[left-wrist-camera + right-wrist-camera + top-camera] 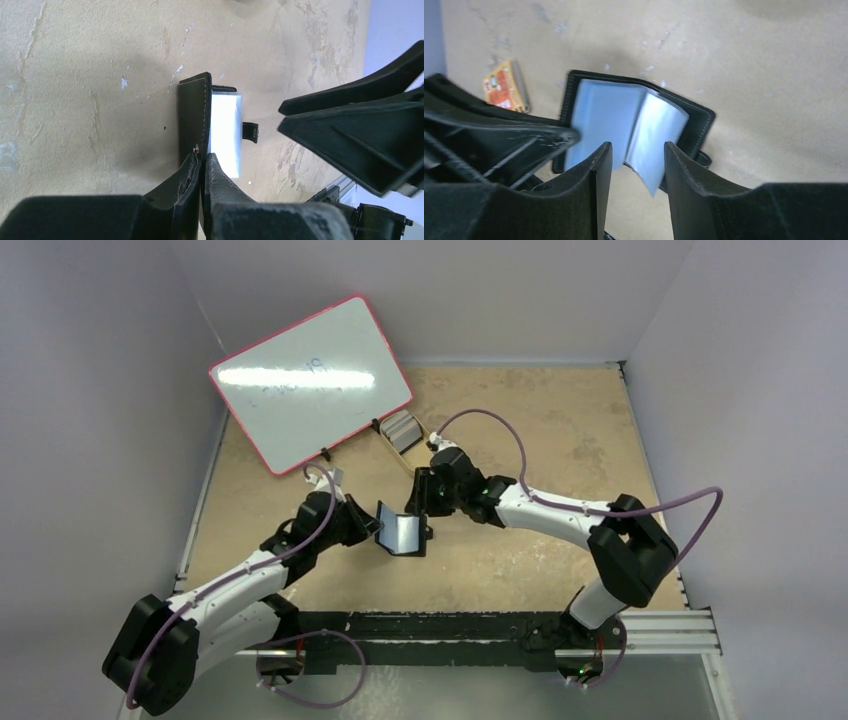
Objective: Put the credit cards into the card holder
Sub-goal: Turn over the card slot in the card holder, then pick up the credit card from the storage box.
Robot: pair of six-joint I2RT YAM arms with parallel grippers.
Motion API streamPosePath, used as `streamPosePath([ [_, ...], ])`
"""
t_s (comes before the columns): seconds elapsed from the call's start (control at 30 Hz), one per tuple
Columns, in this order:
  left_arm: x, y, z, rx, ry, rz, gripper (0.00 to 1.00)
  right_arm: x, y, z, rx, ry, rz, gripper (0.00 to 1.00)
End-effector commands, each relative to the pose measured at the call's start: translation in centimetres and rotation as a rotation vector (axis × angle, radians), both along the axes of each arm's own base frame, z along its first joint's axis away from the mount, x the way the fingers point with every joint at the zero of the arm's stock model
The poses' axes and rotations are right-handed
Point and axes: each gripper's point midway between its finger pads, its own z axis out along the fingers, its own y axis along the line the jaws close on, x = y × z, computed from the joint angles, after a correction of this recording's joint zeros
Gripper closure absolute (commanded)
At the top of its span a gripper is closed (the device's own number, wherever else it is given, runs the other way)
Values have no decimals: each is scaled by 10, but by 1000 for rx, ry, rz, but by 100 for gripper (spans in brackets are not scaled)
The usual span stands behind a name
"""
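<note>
The black card holder (pixel 402 533) is held open above the middle of the table, its grey-blue pockets (pixel 624 120) showing. My left gripper (pixel 378 525) is shut on the edge of the holder's black cover (pixel 194 117), with the pale pockets (pixel 225 135) and the snap tab (pixel 250 132) beyond it. My right gripper (pixel 422 502) is open and empty just above the holder; in the right wrist view (pixel 638 160) a raised pocket leaf shows between its jaws. Grey cards (pixel 403 430) lie at the back by the whiteboard. A small orange piece (pixel 504 89) is on the camera on my left arm.
A white board with a pink rim (pixel 310 380) stands tilted at the back left. The grey cards rest in a tan tray (pixel 388 443) at its lower right corner. Walls close in the table on the left, back and right.
</note>
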Motion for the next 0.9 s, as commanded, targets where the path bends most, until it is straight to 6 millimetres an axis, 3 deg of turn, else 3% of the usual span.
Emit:
streamPosePath([
  [0.0,5,-13,15,-88,-51,-16,99,20,19,42,115,-107,41,56],
  [0.1,7,-11,11,-75,-42,-2,93,46,13,54,85,-206,86,55],
  [0.27,5,-7,2,-47,-19,7,85,94,4,88,-93,-522,219,52],
  [0.4,3,-6,3,-47,-21,5,84,127,-7,100,-246,-723,348,49],
  [0.5,2,-6,3,-44,-19,4,85,144,-6,107,-235,-783,532,47],
  [0.7,-2,-4,-2,-33,-11,-6,88,168,-4,91,-333,-853,803,41],
  [0.87,-1,-10,6,-64,-29,-24,94,180,2,101,-303,-803,724,43],
])
